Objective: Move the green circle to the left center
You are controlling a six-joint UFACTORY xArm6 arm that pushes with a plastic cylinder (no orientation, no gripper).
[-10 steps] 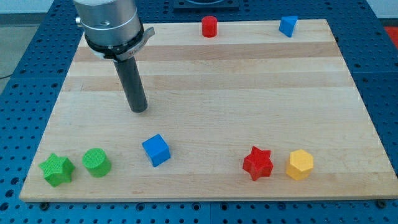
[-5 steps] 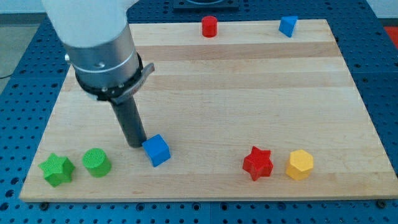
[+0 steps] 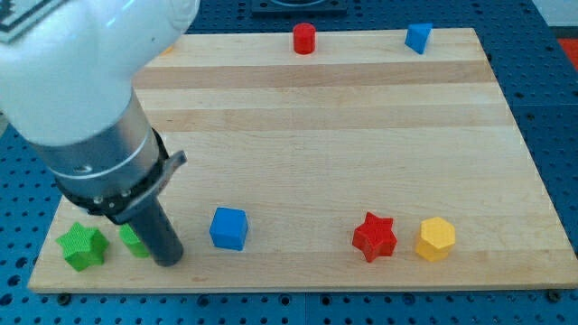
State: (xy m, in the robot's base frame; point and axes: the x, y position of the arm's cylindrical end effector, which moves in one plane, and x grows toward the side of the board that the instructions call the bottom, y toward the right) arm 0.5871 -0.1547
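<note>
my tip [image 3: 169, 261] planted at the board's lower left, green circle [image 3: 133, 240] mostly hidden behind the rod, touching it, green star [image 3: 82, 246] just left, blue cube [image 3: 228, 227] nearby right, no gripper fitted, just a rod

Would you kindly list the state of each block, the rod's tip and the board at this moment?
my tip: down on the board, at the green circle's right edge.
green circle: mostly hidden behind the rod, near the bottom-left corner.
green star: flat, left of the circle.
blue cube: upright, apart from the rod.
red star: flat, beside the yellow block.
yellow block: upright.
red cylinder: upright, top edge.
blue block: top edge.
board: level.
</note>
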